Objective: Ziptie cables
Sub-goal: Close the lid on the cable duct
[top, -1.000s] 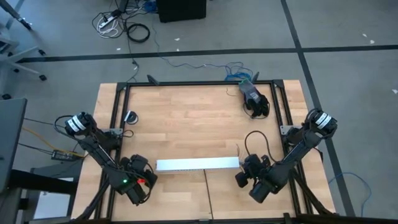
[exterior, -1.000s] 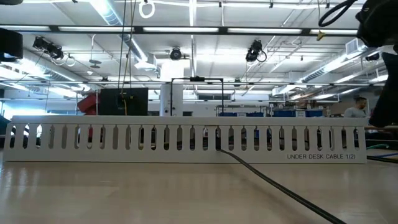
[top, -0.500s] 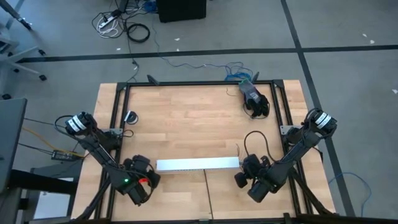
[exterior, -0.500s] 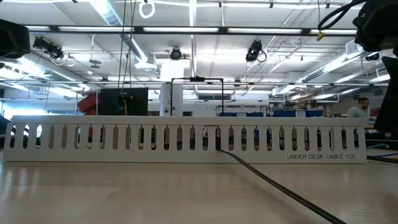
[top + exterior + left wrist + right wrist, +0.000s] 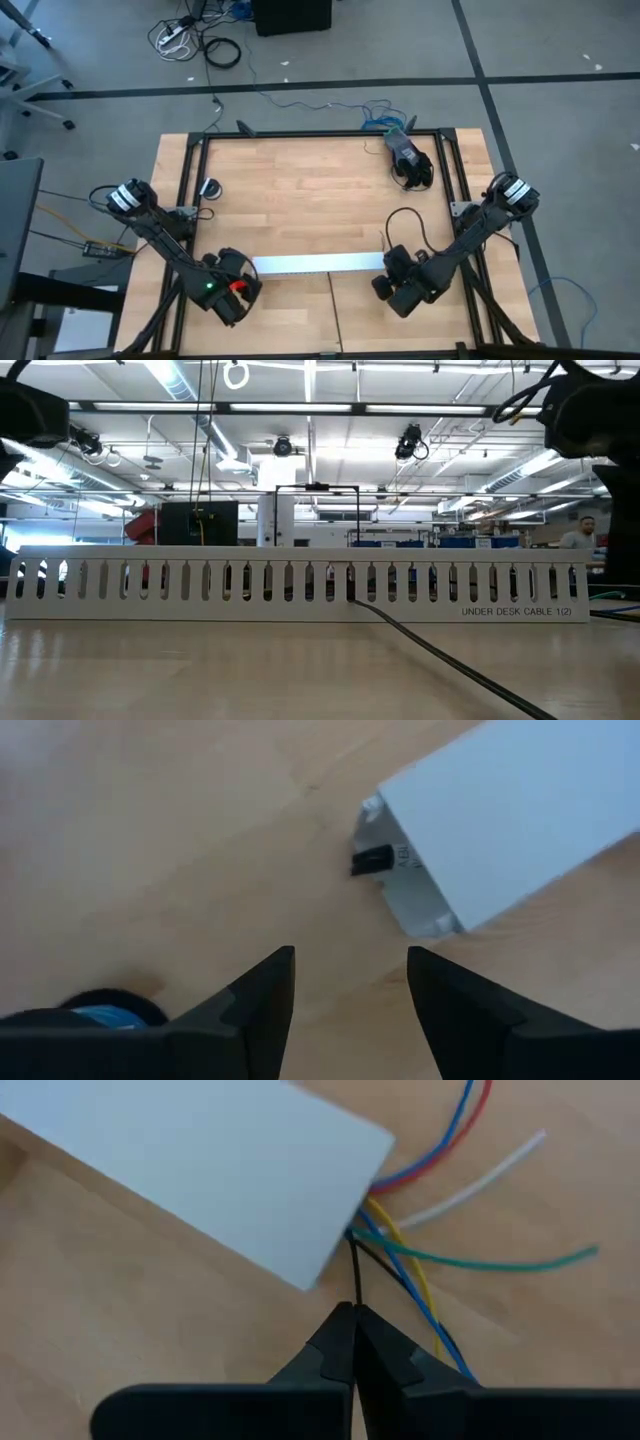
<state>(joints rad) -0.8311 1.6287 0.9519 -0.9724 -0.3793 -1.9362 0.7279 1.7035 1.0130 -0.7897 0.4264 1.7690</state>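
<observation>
Seen from above, the left arm runs from the frame's left edge down toward the lower left, its left gripper (image 5: 238,290) low over the table with the two dark fingers (image 5: 262,1005) spread apart and nothing between them. The right arm slants from the right edge down to the lower centre-right, ending in the right gripper (image 5: 386,287), whose fingertips (image 5: 352,1325) are pressed together.

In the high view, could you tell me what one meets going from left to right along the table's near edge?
Left gripper, open → white slotted channel → right gripper, shut.
</observation>
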